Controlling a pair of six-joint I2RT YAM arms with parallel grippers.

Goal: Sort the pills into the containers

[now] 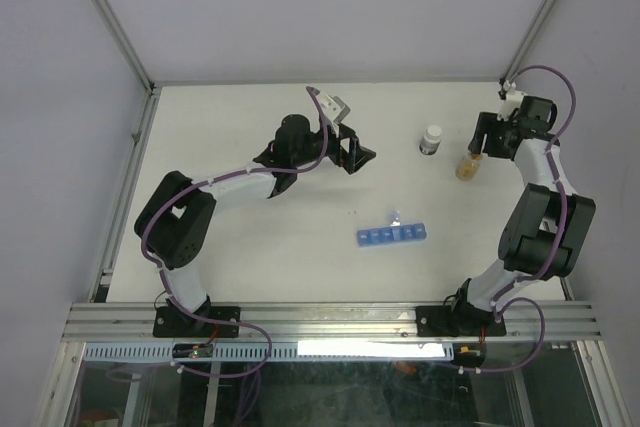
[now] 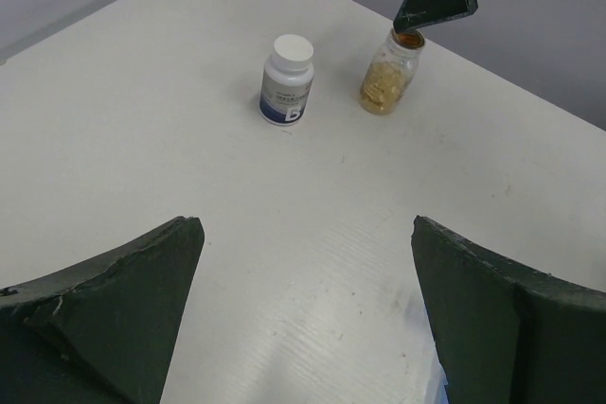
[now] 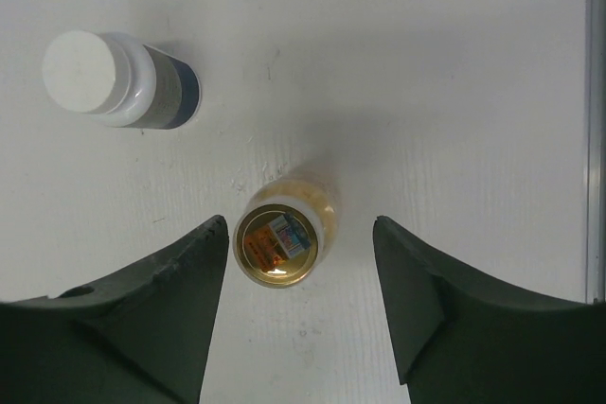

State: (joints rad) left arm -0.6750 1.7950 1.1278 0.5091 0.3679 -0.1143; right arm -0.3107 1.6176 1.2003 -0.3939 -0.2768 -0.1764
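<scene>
Currently, left to right: left gripper sits over mid-bench, a bit toward the far edge, with its jaws spread wide and nothing between them. The left wrist view shows only bare bench between its fingers.

Pill organizer is a translucent blue strip, one row of compartments. It lies flat just right of centre, closer to the near edge and roughly parallel to it. It's well apart from both grippers. Can't tell from the overhead view whether any compartment has something in it.

White-capped bottle with a dark band stands upright in the right half of the bench, toward the far edge. It's capped and nothing touches it.

Glass jar stands upright just right of the bottle, near it but not touching. It has a gold lid on. The pills are inside, showing as an orange-tan mass through the glass in the left wrist view. No loose pills visible on the bench.

Right gripper is directly above the jar, pointing down, with its jaws apart and straddling the lid. The left finger is very close to the lid rim; can't tell if it touches. The right finger has a clear gap. It isn't clamped on the jar.
</scene>
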